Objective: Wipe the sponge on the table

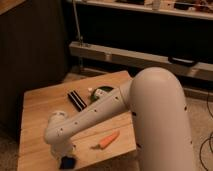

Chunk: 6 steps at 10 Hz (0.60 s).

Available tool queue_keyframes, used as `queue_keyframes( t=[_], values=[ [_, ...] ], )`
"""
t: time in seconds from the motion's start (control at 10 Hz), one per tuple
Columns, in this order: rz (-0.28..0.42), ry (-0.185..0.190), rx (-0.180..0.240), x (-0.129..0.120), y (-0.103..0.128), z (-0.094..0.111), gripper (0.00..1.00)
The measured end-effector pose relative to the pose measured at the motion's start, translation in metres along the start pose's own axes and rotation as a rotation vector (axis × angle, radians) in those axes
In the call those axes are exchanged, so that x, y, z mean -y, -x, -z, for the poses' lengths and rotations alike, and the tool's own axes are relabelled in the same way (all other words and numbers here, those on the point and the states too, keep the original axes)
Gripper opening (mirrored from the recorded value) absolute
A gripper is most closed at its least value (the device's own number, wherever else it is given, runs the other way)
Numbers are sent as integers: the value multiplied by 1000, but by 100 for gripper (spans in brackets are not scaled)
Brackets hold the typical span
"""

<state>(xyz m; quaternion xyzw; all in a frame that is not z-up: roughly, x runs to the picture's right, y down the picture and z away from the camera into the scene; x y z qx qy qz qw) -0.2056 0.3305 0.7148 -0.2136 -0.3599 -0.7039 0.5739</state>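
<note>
One white robot arm, jointed, runs from a bulky rounded shoulder on the right, down and leftward across the worktop, a small square top of light wooden planks with visible grain. One gripper, at the arm's lower end, is low over the near left part of the worktop, close to the front edge and holding the sponge. How the jaws stand cannot be told, as the wrist housing and shadow cover them. One sponge, a small dark-blue block, is held in the gripper's jaws near the front edge of the worktop. One carrot, orange, lies flat on the worktop to the right of the sponge and apart from it, thick end down-left, thin end up-right. One black flat rectangular object with pale stripes lies at the far middle of the worktop, beyond the arm. One dark round item, with a small white piece beside it, is near the far edge, partly hidden by the arm; its kind cannot be told. One long grey metal shelf stands behind the worktop, well apart.
</note>
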Motion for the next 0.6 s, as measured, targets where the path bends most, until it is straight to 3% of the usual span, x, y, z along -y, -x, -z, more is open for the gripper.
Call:
queue_keyframes(
  t=[0.4,0.6],
  values=[
    [-86,55,-11,-40,-32,-8,4],
    [-129,75,-53,-57,-58,-1,4]
  ],
)
